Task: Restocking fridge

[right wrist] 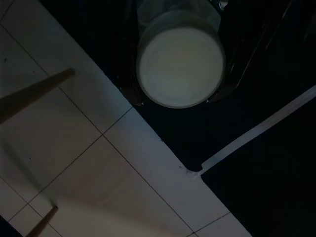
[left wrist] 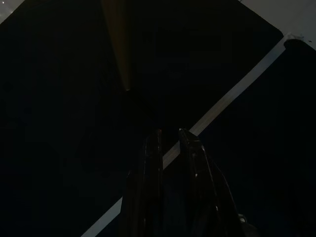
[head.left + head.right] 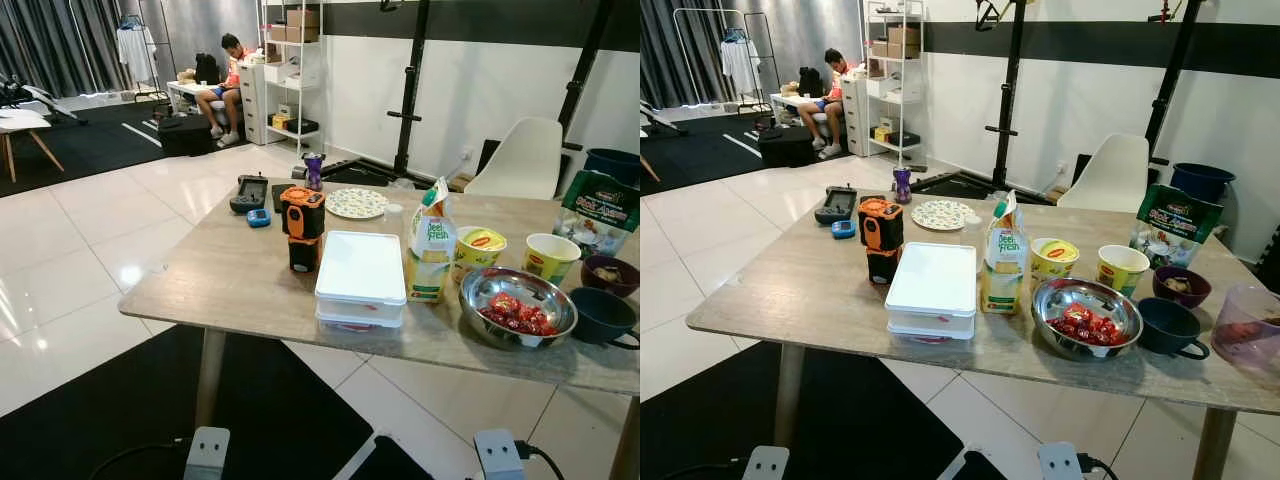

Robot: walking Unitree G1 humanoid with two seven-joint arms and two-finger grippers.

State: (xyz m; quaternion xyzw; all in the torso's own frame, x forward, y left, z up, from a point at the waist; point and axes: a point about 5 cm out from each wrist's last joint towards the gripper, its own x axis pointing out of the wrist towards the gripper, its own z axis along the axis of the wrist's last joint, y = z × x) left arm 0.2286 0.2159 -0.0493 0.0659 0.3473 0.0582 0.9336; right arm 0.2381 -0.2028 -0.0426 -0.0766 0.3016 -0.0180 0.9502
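Note:
A wooden table (image 3: pixel 230 275) stands before me with food on it. On it are a stack of two white lidded boxes (image 3: pixel 360 280), a juice carton (image 3: pixel 430 250), a steel bowl of red fruit (image 3: pixel 517 305), two yellow cups (image 3: pixel 480 250) and a green bag (image 3: pixel 597 212). My right gripper (image 1: pixel 182 74) hangs low over the floor, shut on a round white container (image 1: pixel 180 66), whose flat end faces the wrist camera. My left gripper (image 2: pixel 168 136) hangs over a dark mat, its fingers (image 2: pixel 195 158) close together with nothing between them.
An orange-and-black device (image 3: pixel 303 225), a controller (image 3: pixel 249 192), a patterned plate (image 3: pixel 357 203) and dark bowls (image 3: pixel 600 315) also sit on the table. A white chair (image 3: pixel 525 160) stands behind it. A black mat (image 3: pixel 120 410) lies under the near edge. A person sits far back left (image 3: pixel 228 85).

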